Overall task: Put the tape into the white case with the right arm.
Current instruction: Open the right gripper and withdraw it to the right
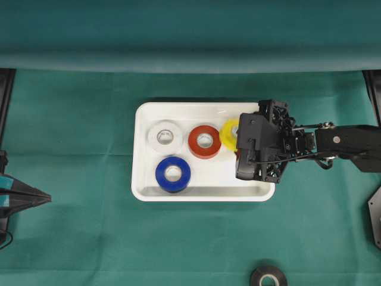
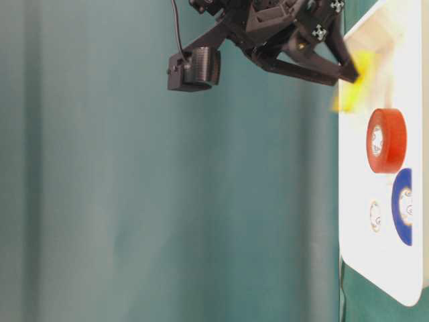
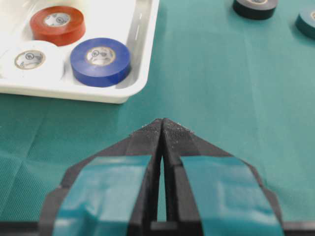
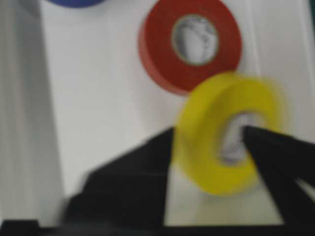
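The white case [image 1: 143, 113] lies mid-table. My all-black right gripper [image 1: 239, 142] hangs over its right end. A yellow tape [image 1: 228, 134] sits tilted at the fingertips and is smeared by motion in the right wrist view. There the right gripper [image 4: 207, 130] has its jaws apart. One finger is outside the yellow tape [image 4: 197, 147] and the other pokes into its hole, with slack around the roll's wall. From table level, the yellow tape [image 2: 352, 90] blurs just below the right gripper [image 2: 348, 70], above the white case [image 2: 355, 221]. My left gripper [image 3: 162, 120] is shut and empty.
Red tape [image 1: 204, 141], white tape [image 1: 165, 137] and blue tape [image 1: 173, 174] lie flat in the case. A black tape [image 1: 268, 277] lies on the green cloth at the front edge. A teal roll [image 3: 307, 19] sits beside it. My left gripper [image 1: 24, 199] rests far left.
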Available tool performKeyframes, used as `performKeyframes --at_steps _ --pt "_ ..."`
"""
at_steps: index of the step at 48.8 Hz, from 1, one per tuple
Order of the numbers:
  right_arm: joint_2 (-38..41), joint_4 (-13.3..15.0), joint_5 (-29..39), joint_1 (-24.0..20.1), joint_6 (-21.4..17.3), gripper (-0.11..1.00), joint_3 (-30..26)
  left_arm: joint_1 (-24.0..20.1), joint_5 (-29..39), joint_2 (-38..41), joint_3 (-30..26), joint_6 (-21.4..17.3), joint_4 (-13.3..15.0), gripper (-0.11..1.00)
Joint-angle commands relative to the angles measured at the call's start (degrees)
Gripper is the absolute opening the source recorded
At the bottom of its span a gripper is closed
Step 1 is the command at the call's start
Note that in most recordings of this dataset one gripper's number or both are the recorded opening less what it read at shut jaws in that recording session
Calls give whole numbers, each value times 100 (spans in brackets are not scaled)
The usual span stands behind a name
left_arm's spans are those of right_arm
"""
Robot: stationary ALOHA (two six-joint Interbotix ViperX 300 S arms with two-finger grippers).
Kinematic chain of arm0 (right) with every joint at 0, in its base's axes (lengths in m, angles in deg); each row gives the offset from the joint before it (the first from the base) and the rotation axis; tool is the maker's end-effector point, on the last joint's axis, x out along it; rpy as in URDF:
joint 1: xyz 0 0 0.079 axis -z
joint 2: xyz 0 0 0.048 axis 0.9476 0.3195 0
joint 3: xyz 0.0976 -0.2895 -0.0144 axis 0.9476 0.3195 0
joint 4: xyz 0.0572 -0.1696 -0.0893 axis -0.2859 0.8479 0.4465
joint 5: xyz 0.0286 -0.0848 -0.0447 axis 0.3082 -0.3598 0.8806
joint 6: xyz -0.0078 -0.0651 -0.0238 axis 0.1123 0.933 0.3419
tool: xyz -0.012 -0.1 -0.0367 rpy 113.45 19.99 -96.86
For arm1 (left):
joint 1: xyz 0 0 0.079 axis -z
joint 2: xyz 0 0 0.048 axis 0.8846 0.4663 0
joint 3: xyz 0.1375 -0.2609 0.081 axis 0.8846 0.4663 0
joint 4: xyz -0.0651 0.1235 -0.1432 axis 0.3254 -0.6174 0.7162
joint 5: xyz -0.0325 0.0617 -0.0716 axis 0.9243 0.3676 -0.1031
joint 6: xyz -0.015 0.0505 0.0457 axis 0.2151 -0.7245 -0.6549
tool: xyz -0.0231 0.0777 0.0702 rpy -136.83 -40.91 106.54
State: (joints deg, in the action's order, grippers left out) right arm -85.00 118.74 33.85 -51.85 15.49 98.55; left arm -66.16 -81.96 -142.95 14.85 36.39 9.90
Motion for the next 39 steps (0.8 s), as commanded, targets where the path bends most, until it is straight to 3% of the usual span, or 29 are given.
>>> performKeyframes --at_steps 1,6,10,21,39 --pt "-53 18 35 9 -9 42 -70 -18 -53 53 -62 0 9 0" --pt "-53 18 35 0 -26 69 -70 -18 -53 53 -70 0 0 0" --pt "-62 18 44 0 -35 64 -44 -18 -53 53 -62 0 9 0" --pt "-299 -9 44 0 -44 64 167 -18 -53 53 -62 0 9 0" --pt "-1679 -53 -35 0 -105 65 1257 -18 -53 53 -70 0 9 0"
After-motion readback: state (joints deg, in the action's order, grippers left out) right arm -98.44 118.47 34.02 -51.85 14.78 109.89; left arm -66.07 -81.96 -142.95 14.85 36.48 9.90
